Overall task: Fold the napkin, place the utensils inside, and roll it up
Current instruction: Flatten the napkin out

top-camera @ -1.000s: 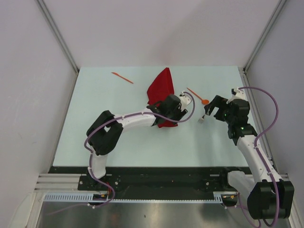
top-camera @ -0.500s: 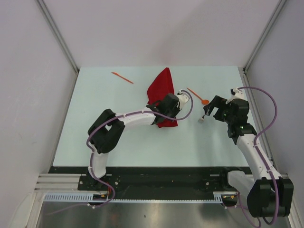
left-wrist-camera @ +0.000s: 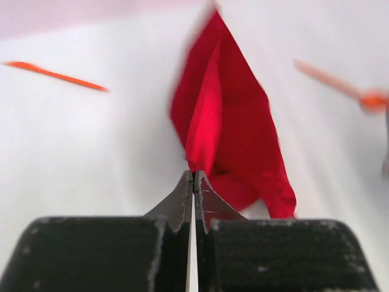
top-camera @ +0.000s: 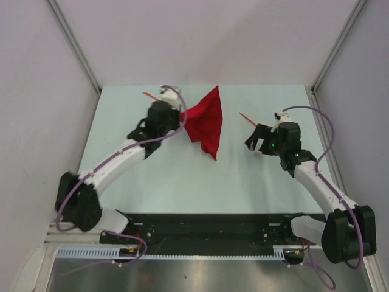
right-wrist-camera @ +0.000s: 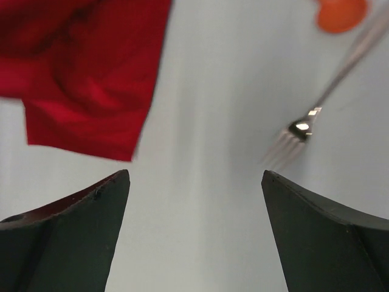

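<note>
left end effector (left-wrist-camera: 193, 177) clamped tight on an edge of the napkin (top-camera: 205, 118), cloth bunched at upper centre of the overhead frame | right end effector (right-wrist-camera: 194, 175) spread wide, gripping nothing (fork (right-wrist-camera: 302, 128) just ahead, right of frame) | orange stick (left-wrist-camera: 55, 74) upper left on the bench (top-camera: 243, 176)

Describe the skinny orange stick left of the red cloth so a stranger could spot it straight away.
On the pale table, find the red napkin near the far edge. The thin orange stick lies flat just left of it. Unlike the orange spoon on the napkin's right, it has no round bowl.
</note>
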Controlling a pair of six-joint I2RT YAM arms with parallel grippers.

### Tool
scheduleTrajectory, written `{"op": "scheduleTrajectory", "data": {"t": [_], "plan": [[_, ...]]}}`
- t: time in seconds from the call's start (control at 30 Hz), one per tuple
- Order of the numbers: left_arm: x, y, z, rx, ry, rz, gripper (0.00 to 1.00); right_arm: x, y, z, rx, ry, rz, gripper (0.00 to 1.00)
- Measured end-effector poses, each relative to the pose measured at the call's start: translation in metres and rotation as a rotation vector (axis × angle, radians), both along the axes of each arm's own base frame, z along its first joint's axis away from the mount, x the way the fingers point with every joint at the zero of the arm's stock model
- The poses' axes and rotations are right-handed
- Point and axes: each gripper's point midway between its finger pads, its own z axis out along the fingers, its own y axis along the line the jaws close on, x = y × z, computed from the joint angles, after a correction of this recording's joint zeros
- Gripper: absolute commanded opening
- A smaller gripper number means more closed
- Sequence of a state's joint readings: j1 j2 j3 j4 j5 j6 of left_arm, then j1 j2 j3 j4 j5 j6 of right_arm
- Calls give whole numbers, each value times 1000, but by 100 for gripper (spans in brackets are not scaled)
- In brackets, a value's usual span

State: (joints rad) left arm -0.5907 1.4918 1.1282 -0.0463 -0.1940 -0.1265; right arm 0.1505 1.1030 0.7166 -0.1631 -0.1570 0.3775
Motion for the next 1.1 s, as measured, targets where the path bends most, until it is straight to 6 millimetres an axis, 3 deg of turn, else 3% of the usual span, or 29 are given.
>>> {"op": "scheduleTrajectory", "data": {"t": [0.07,0.13,0.2,0.33,0.4,0.47,0.67,0.8,0.97,1.1], "plan": [[-1,45,37,-80,-75,113,0,-1,29,-8,-10,38,77,91],[-9,85,52,-135,-119,210,0,-2,57,-15,-15,72,144,91],[-22,123,42,-161,-116,302,0,-4,80,-25,-25,111,198,91],[-46,159,0,-165,-29,402,0,-3,114,-41,-46,165,263,90],[-58,166,-17,-164,17,425,0,-3,130,-45,-38,182,294,90],[-69,169,-22,-172,39,432,0,-2,145,-46,-19,187,325,90],[-93,169,8,-249,-15,410,0,5,181,-50,54,203,385,87],[-112,172,26,-279,-59,395,0,3,200,-63,66,237,420,87],[-125,175,22,-264,-38,395,0,-7,226,-82,73,285,480,85],[-130,177,15,-249,-10,399,0,-2,243,-87,95,289,515,84]]}}
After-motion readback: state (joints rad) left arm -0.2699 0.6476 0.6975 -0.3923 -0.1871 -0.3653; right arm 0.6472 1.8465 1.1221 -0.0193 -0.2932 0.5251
